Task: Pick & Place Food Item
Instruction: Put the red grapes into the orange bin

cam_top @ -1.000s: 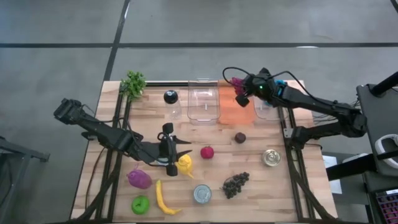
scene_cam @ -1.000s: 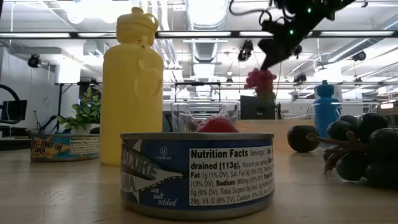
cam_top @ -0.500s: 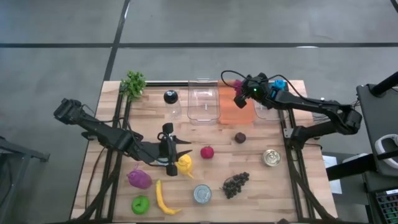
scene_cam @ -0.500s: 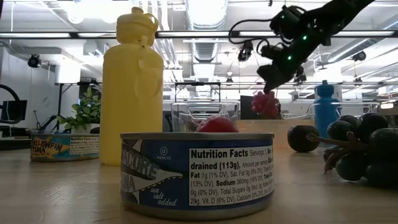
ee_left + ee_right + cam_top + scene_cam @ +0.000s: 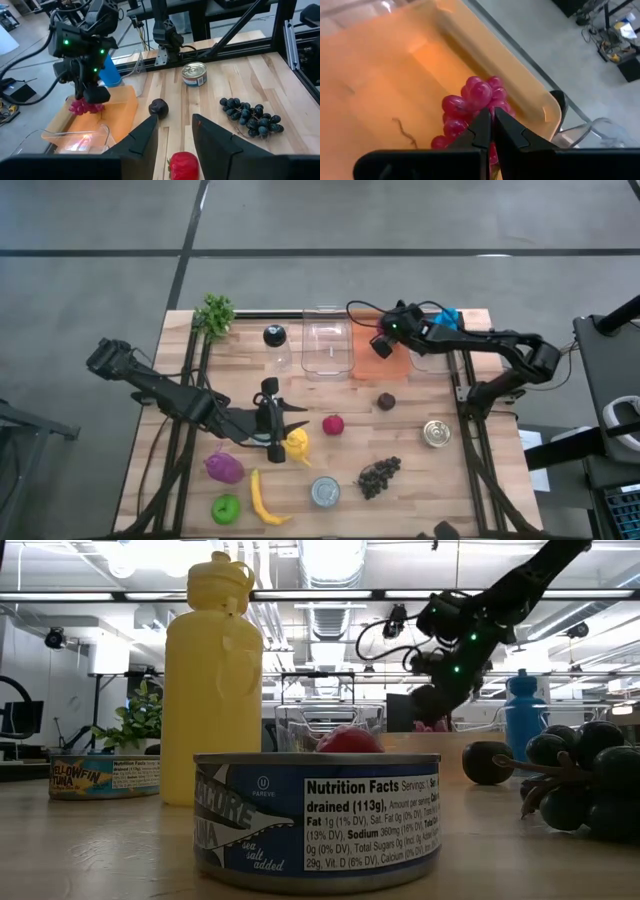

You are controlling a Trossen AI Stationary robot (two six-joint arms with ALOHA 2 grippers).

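Observation:
My right gripper (image 5: 492, 125) is shut on a pink grape bunch (image 5: 475, 107) and holds it low inside the orange container (image 5: 395, 70) at the table's far edge (image 5: 395, 363). The left wrist view shows this gripper (image 5: 92, 95) with the bunch (image 5: 82, 106) below it, over the container (image 5: 122, 107). My left gripper (image 5: 175, 135) stands open above the table's middle left (image 5: 278, 425), beside a yellow bottle (image 5: 297, 444). A red fruit (image 5: 182, 165) lies on the table below its fingers, untouched. My right gripper pinches the pink bunch at its top (image 5: 485, 102) between its two shut fingers, slanting down from above and from the table's right. The grapes hang below and around the fingertips inside the orange container. Whether they touch its floor, I cannot tell.
Clear containers (image 5: 328, 345) (image 5: 430, 356) flank the orange one, and a blue bottle (image 5: 447, 317) stands behind. A dark plum (image 5: 386, 401), two tuna cans (image 5: 436, 433) (image 5: 324, 492), dark grapes (image 5: 380, 476) and other toy foods (image 5: 224, 468) dot the table.
My right gripper has sunk with the pink bunch, from well above the orange container down into it, drifting a little toward the table's left and tipping further downward. It has stayed shut on the bunch.

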